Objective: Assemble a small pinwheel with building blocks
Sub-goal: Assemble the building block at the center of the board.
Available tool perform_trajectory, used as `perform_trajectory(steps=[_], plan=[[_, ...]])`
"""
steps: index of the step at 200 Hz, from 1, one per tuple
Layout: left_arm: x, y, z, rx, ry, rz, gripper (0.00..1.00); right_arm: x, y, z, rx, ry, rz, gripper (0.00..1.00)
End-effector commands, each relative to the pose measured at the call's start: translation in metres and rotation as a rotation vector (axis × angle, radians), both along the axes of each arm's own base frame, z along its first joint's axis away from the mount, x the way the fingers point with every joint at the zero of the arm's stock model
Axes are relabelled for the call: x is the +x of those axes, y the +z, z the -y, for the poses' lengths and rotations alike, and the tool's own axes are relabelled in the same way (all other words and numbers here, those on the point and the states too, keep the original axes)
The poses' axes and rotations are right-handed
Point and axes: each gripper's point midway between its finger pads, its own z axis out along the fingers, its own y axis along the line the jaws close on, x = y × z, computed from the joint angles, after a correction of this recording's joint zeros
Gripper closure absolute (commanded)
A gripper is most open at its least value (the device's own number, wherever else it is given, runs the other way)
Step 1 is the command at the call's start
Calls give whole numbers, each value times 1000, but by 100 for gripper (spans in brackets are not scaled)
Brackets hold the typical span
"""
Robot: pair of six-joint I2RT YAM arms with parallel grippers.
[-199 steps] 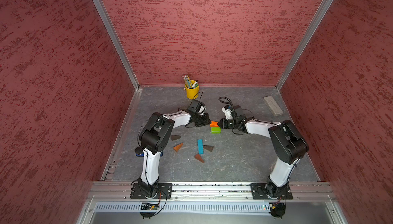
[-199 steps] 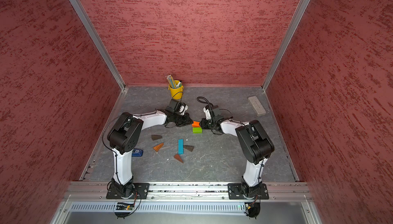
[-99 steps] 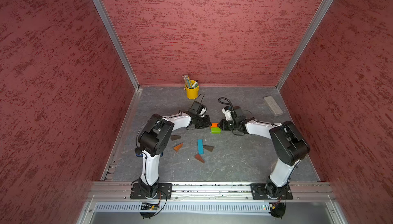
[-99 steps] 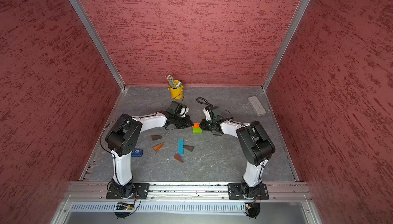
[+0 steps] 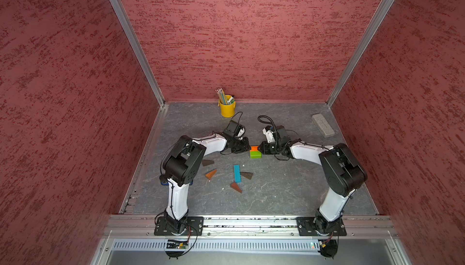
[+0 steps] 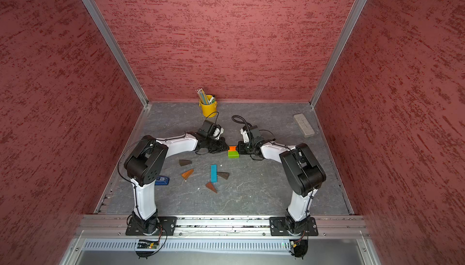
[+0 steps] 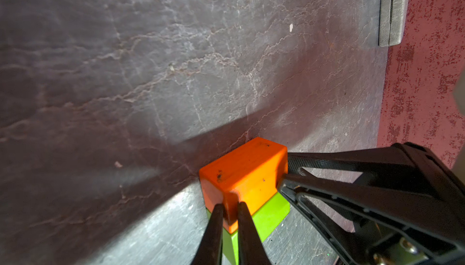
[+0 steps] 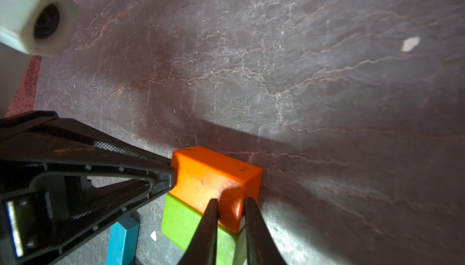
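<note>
An orange block (image 5: 254, 147) lies flat against a green block (image 5: 255, 154) on the table in both top views, the orange one farther back. My left gripper (image 5: 249, 148) is slightly open, its tips touching the orange block's (image 7: 244, 173) left end. My right gripper (image 5: 259, 148) is slightly open and presses the opposite end (image 8: 214, 173). Neither holds anything. Nearer the front lie a blue bar (image 5: 236, 173), two dark wedges (image 5: 207, 162) (image 5: 246, 175) and two reddish wedges (image 5: 210, 174) (image 5: 236, 187), all loose. In the wrist views my own tips (image 7: 229, 206) (image 8: 231, 201) stand a sliver apart against the orange block.
A yellow cup of pencils (image 5: 227, 107) stands at the back wall. A grey block (image 5: 322, 125) lies at the back right. A blue stapler (image 6: 161, 180) sits by the left arm's base. Red walls enclose the table on three sides.
My left gripper has edged toward the front, its tips still at the orange block's end. The right gripper has stayed at the other end. The loose blocks have not moved.
</note>
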Motion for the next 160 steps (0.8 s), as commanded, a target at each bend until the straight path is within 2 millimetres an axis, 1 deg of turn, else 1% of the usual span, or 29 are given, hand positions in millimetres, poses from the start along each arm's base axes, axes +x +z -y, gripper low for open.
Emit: perform_trajectory(steps=[1, 21, 49, 75, 110, 160], plan=[[-16, 3, 17, -33, -58, -19, 84, -14, -2, -6, -12, 33, -24, 77], [-15, 5, 16, -30, -54, -11, 80, -11, 4, -5, -15, 29, 1, 72], [-12, 7, 15, -29, -53, -6, 78, -7, 8, -6, -13, 33, 21, 70], [-10, 10, 13, -23, -42, 2, 75, -4, 11, -7, -11, 35, 40, 67], [-6, 18, 7, -13, -27, 22, 72, 2, 16, -10, -11, 42, 57, 67], [-4, 24, -2, 0, -5, 39, 69, 2, 13, -11, -18, 49, 50, 69]])
